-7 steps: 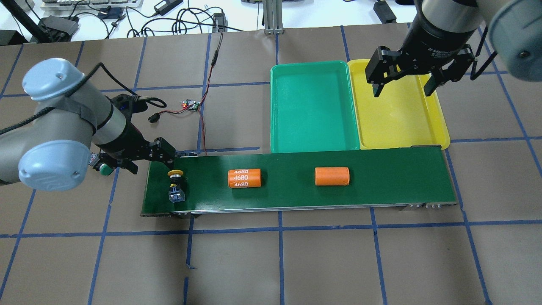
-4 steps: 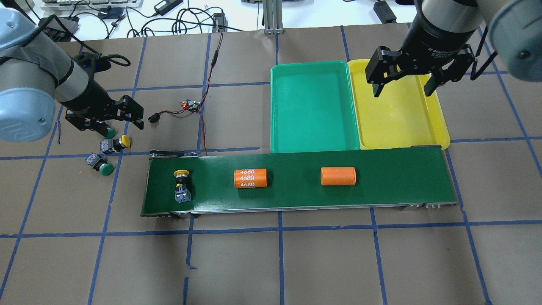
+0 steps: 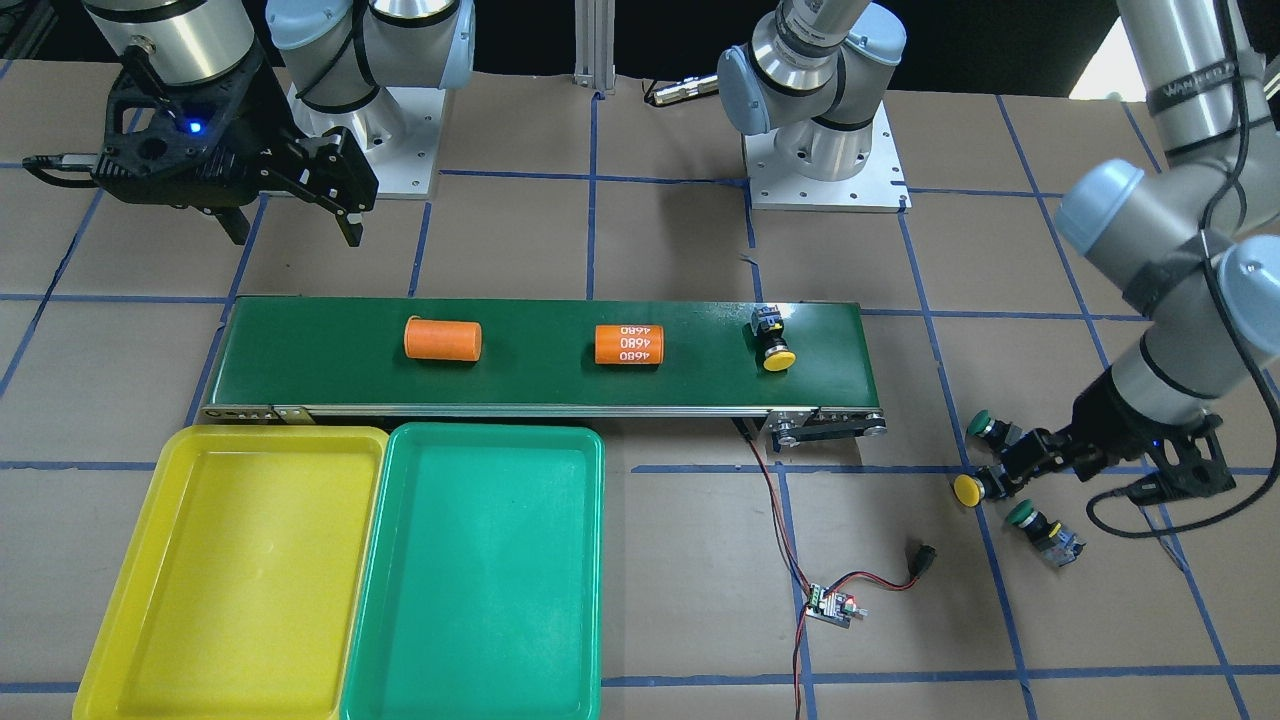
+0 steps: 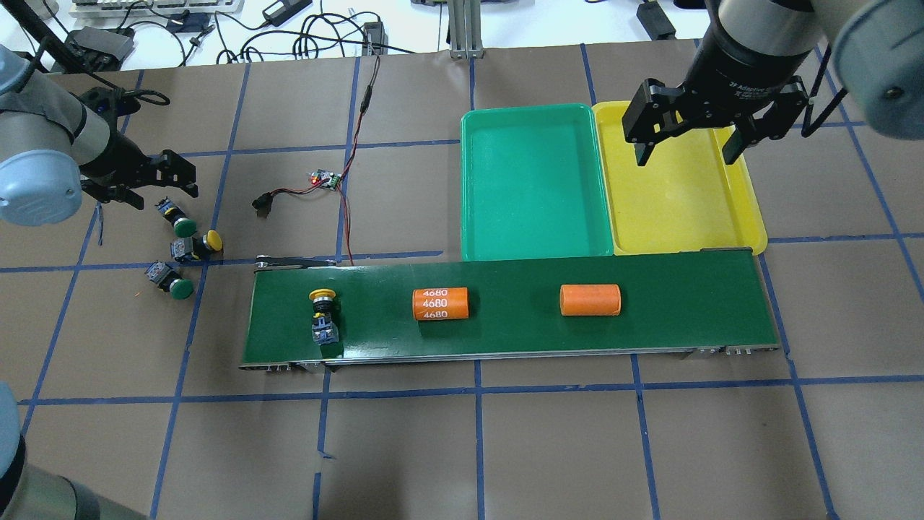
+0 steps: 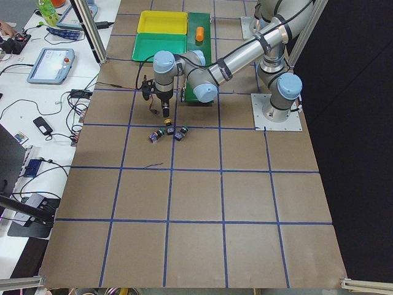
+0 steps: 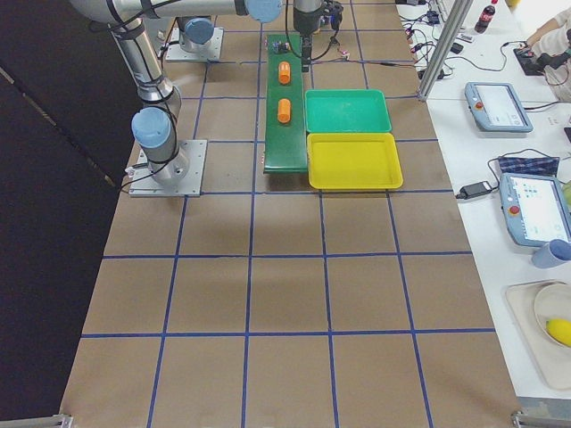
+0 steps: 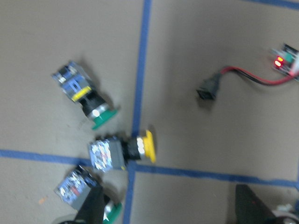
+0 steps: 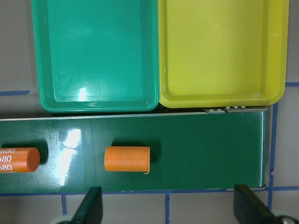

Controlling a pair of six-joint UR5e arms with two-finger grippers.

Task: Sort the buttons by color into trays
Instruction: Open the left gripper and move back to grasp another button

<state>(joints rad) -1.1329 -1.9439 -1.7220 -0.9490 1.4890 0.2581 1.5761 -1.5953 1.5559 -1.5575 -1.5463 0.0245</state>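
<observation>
Left claw [image 4: 163, 196] gapes wide, seemingly empty, beside three buttons [image 4: 196, 245] on the table [image 4: 433, 448]; a fourth button [image 4: 323, 316] lies on the belt [image 4: 686, 318]. Right claw [image 4: 685, 159] hangs spread, empty, above the yellow tray [image 4: 678, 213].

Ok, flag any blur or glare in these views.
Left wrist view: blurred, the yellow-capped button and the green-capped button above it look soft. Right wrist view: sharp, but glare patches sit on the conveyor belt and the green tray. Overhead view: crisp throughout.
</observation>
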